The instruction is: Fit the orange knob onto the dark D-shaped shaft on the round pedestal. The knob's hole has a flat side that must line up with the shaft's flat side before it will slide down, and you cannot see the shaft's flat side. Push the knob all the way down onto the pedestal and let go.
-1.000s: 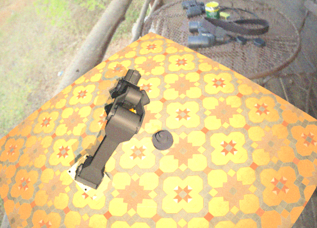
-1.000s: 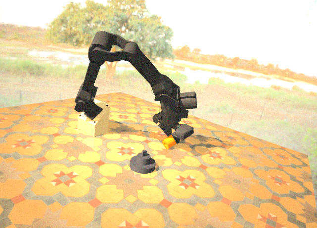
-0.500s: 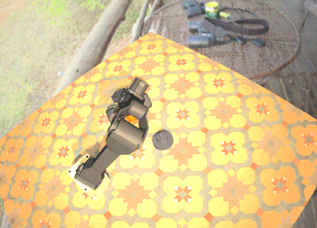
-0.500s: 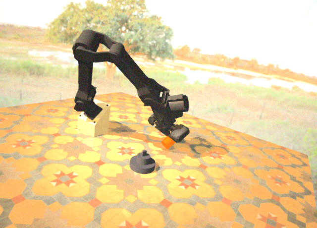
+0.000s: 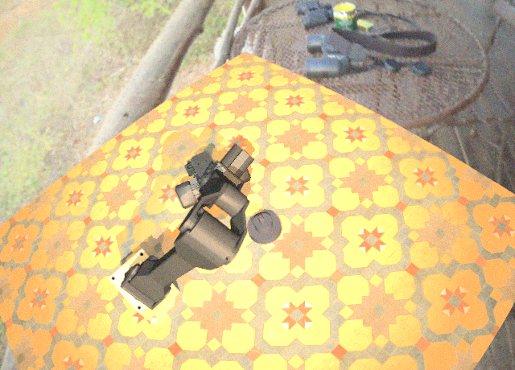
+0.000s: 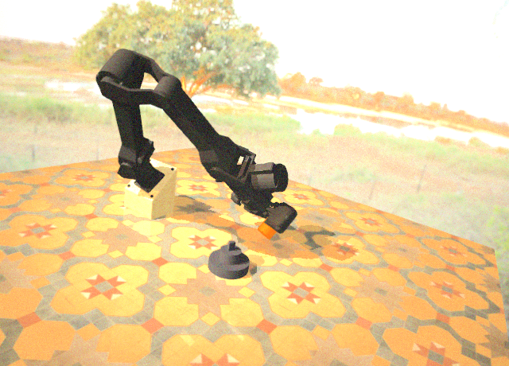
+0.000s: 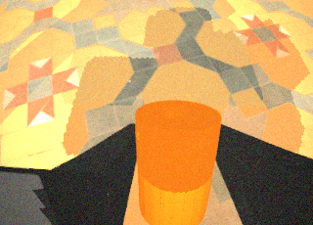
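The orange knob [image 6: 267, 229] [image 7: 177, 149] is a smooth cylinder held in the air, tilted. My gripper [image 6: 271, 225] [image 7: 174, 131] is shut on it, with one dark finger on each side in the wrist view. The knob's hole is not visible. The dark round pedestal [image 5: 264, 231] [image 6: 228, 266] stands on the table with its steps and thin upright shaft [image 6: 232, 245] bare. In the exterior view the knob is up and to the right of the shaft, apart from it. In the top view the arm hides the knob. The shaft's flat side cannot be made out.
The arm's pale base block [image 6: 149, 201] stands at the left in the exterior view. The patterned table top [image 5: 374, 316] [image 6: 246, 333] ends in edges at the back. The arm's forearm and elbow are just left of the pedestal in the top view.
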Controlling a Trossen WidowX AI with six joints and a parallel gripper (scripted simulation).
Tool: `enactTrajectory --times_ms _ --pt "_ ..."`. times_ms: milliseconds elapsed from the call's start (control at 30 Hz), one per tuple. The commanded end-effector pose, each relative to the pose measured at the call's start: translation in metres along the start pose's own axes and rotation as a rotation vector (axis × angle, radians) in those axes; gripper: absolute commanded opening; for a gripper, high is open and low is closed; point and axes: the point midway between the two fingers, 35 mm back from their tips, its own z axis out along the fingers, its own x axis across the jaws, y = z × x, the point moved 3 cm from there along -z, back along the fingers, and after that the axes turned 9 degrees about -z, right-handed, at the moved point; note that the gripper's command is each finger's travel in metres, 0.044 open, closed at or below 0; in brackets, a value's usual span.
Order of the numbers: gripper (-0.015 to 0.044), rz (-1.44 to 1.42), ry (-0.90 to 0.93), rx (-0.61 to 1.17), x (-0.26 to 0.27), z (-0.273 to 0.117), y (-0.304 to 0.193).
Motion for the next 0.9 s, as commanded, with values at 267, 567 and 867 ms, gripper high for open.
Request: enactTrajectory --times_ms 267,567,867 --pt "0.0179 -0.007 -0.024 -0.170 0.004 -0.007 -0.014" --pt "0.0179 -0.008 -0.042 -0.295 0.006 -0.010 -0.025" --pt "0.0179 -0.008 -0.046 -0.317 0.006 -0.013 -0.029"
